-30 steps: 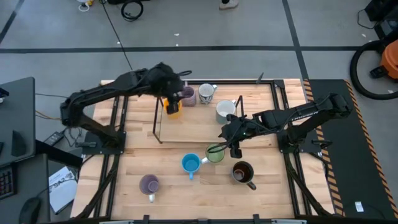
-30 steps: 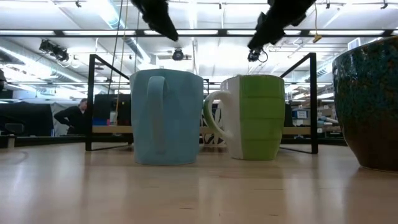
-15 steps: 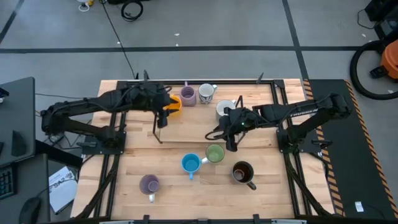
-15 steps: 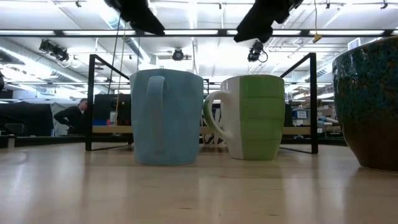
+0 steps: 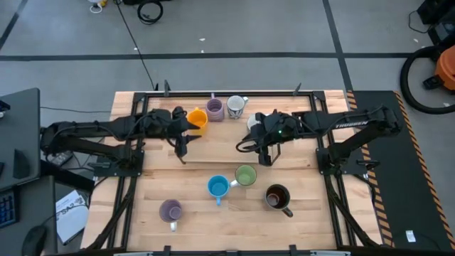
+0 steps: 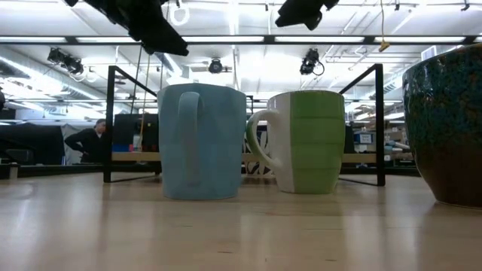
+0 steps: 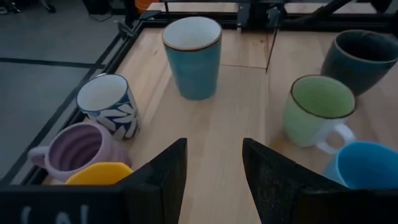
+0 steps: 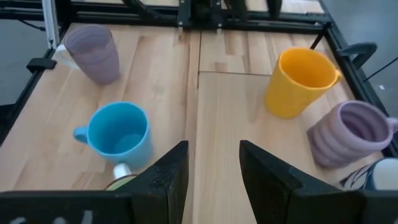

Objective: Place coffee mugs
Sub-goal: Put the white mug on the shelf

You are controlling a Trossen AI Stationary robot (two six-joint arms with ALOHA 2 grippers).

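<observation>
Eight upright mugs, blue mug [image 5: 217, 187] handle toward the near edge, left gripper [image 5: 180, 147] empty and spread beside orange mug [image 5: 197, 119], right gripper [image 5: 267, 158] empty and spread behind green mug [image 5: 246, 175]

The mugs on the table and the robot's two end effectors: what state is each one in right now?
Orange mug: upright, free.
Lavender mug: upright beside it.
Patterned white mug: upright.
Blue mug: upright, empty.
Green mug: upright.
Dark brown mug: upright.
Purple mug: upright, alone near the front.
Left end effector: open, empty.
Right end effector: open, empty.
</observation>
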